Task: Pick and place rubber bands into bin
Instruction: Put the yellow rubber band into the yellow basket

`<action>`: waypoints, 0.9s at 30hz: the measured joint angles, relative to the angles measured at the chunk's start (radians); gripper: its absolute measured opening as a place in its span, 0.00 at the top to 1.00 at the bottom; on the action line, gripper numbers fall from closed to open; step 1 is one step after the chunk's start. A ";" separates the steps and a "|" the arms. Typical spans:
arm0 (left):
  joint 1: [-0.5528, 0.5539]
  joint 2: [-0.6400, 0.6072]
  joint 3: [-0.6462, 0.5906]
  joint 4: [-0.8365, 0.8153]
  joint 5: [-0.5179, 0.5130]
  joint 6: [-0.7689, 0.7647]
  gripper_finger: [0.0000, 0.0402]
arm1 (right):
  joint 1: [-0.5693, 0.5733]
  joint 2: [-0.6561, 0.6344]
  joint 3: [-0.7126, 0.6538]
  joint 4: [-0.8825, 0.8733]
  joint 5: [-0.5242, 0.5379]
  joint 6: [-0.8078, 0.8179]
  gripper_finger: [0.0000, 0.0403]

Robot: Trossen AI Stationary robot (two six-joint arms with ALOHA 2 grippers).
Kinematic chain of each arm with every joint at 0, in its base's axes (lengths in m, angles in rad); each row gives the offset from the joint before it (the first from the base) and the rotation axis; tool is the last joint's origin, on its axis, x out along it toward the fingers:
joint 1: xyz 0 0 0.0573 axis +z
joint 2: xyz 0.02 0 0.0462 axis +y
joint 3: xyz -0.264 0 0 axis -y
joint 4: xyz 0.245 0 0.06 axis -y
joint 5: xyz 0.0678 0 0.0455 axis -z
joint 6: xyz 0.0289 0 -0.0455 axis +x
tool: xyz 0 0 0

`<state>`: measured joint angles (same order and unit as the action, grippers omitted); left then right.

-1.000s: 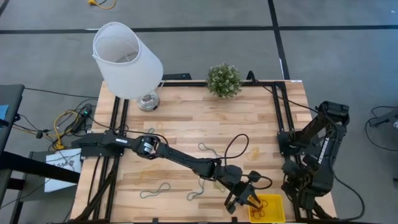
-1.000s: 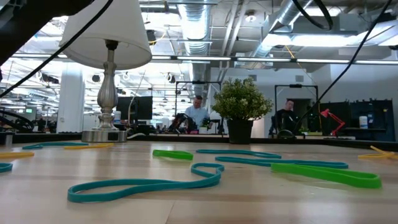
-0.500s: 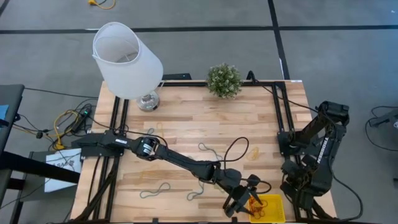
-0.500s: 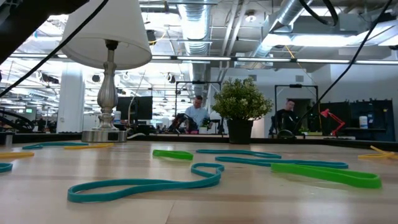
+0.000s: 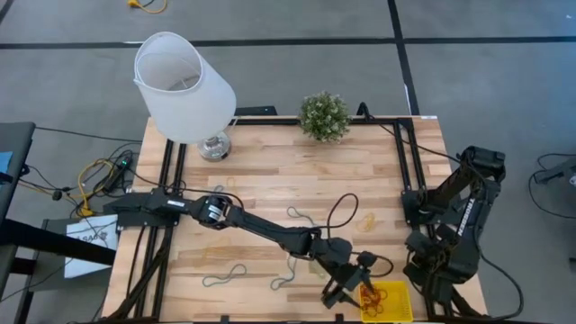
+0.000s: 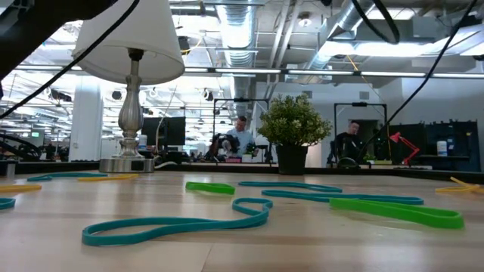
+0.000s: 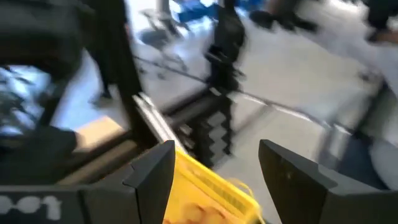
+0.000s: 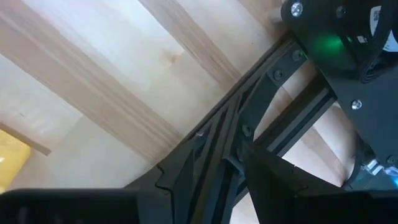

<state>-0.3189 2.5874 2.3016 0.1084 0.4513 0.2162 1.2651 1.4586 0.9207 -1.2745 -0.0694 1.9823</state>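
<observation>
High view: the small shallow square bin of bright yellow plastic (image 5: pixel 388 301) sits at the near right corner of the pale wooden surface (image 5: pixel 270 193), holding a few tangled rubber bands, with the left gripper (image 5: pixel 346 294) just beside its rim, fingers spread and empty, while more thin floppy rubber bands (image 5: pixel 225 275) lie loose on the wood. Low view: teal and green bands rest flat. Wrist views: left fingers (image 7: pixel 152 171) gape before the bin; the folded right gripper's (image 8: pixel 239 162) fingers cannot be told.

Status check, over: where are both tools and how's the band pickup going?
Left tool open at the bin edge. Right tool parked by the frame, empty. Rubber bands remain on the table. Nothing blocking.
</observation>
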 joint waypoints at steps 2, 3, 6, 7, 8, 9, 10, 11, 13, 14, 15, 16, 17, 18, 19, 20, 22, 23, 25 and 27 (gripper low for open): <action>0.007 -0.002 0.000 0.043 -0.072 -0.031 0.44 | -0.007 0.000 0.000 0.003 0.008 0.000 0.67; 0.012 -0.002 0.000 0.052 -0.105 -0.036 0.44 | -0.008 0.000 0.000 0.008 0.030 0.000 0.67; 0.034 -0.002 0.000 0.033 -0.128 -0.057 0.44 | -0.004 0.000 0.000 0.051 0.176 -0.007 0.67; 0.042 -0.002 0.000 0.028 -0.129 -0.079 0.44 | 0.000 0.000 0.000 0.086 0.246 -0.022 0.67; 0.050 -0.002 0.000 0.028 -0.127 -0.100 0.45 | 0.007 0.000 0.000 0.130 0.317 -0.046 0.67; 0.059 -0.002 0.000 0.030 -0.119 -0.117 0.45 | 0.014 0.000 0.000 0.178 0.374 -0.072 0.67; 0.066 -0.003 0.000 0.030 -0.102 -0.133 0.46 | 0.020 0.000 0.000 0.230 0.421 -0.097 0.67; 0.076 -0.006 0.000 0.025 -0.075 -0.151 0.47 | 0.025 0.001 0.000 0.285 0.462 -0.117 0.67; 0.094 -0.015 0.000 0.013 -0.014 -0.180 0.49 | 0.032 0.002 0.000 0.386 0.527 -0.133 0.67; 0.105 -0.024 0.000 0.001 0.020 -0.194 0.51 | 0.033 0.002 0.000 0.425 0.554 -0.132 0.67; 0.115 -0.038 0.000 -0.013 0.053 -0.207 0.52 | 0.029 0.002 0.000 0.460 0.573 -0.132 0.67; 0.127 -0.057 0.000 -0.033 0.084 -0.219 0.54 | 0.023 0.002 0.000 0.489 0.582 -0.132 0.67; 0.140 -0.076 0.000 -0.053 0.114 -0.226 0.56 | 0.016 0.002 0.000 0.509 0.589 -0.133 0.67; 0.153 -0.098 0.000 -0.077 0.147 -0.230 0.58 | 0.007 0.002 0.000 0.522 0.593 -0.133 0.67; 0.169 -0.118 0.001 -0.104 0.187 -0.235 0.59 | -0.003 0.002 0.000 0.531 0.593 -0.132 0.67; 0.184 -0.137 0.002 -0.136 0.233 -0.240 0.61 | -0.014 0.002 0.000 0.539 0.592 -0.132 0.67; 0.215 -0.166 0.002 -0.203 0.339 -0.258 0.64 | -0.040 0.015 0.000 0.570 0.590 -0.139 0.67; 0.232 -0.182 0.001 -0.242 0.401 -0.272 0.65 | -0.054 0.027 0.000 0.591 0.580 -0.153 0.67; 0.265 -0.222 0.000 -0.327 0.521 -0.282 0.65 | -0.078 0.058 0.000 0.645 0.537 -0.195 0.67; 0.290 -0.280 0.000 -0.458 0.592 -0.277 0.66 | -0.107 0.105 0.000 0.720 0.466 -0.241 0.67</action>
<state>-0.0288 2.3069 2.3016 -0.3497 1.0430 -0.0604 1.1583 1.5638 0.9203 -0.5547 0.3961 1.7409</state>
